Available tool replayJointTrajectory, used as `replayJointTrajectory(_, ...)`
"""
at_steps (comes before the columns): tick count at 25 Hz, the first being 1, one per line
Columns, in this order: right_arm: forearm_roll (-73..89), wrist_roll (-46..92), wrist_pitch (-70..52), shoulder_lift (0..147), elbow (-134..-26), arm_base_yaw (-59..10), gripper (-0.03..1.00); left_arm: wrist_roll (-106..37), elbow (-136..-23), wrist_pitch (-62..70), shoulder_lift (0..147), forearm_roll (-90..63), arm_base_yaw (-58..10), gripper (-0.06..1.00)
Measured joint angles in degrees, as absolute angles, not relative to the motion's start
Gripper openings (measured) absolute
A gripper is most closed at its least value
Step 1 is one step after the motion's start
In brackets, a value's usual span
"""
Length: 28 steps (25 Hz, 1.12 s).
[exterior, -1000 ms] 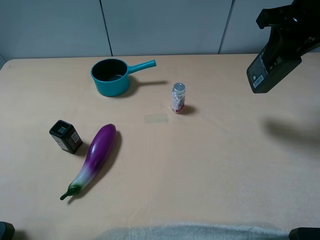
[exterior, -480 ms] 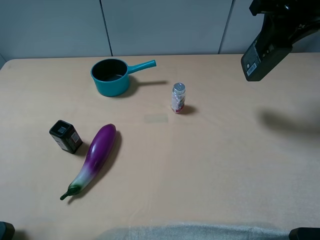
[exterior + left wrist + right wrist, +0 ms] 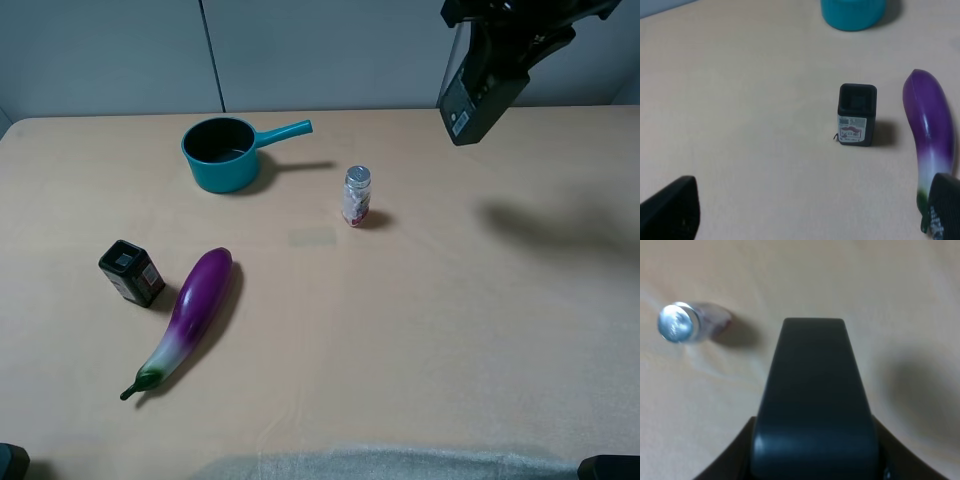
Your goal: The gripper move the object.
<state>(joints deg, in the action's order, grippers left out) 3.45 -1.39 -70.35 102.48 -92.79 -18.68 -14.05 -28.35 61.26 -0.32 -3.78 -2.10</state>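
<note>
1. the right gripper [image 3: 508,22] is clenched on the object [image 3: 478,88], a dark flat bottle. it grips the top end, so the bottle hangs right under the jaws.
2. the bottle is up in the air, over the far right part of the table [image 3: 420,330]. it touches nothing but the claw. its shadow [image 3: 545,225] lies on the table below.
3. the long side of the bottle runs up and down, but it is tilted. the low end leans toward the middle of the table.
4. the small clear shaker [image 3: 357,195] stands on the table, down and to the left of the bottle. the teal pot [image 3: 220,153] is farther left.
5. the left gripper [image 3: 807,215] is well apart from the bottle. its jaws are spread wide with nothing in them. the black box [image 3: 856,114] and the eggplant [image 3: 931,125] lie in front of it.
6. i think the right arm does this job alone. to set the bottle down, it must bring the low end onto a bare spot and not bump the shaker.
</note>
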Motion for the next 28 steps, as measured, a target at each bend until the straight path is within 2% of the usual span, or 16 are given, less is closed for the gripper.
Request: replayJointTrajectory(28, 4.3, -1.0, -70.5, 125.1, -118.4, -26.1, 0.29, -14.1, -28.3, 61.3, -0.3, -3.8, -2.1, 0.9)
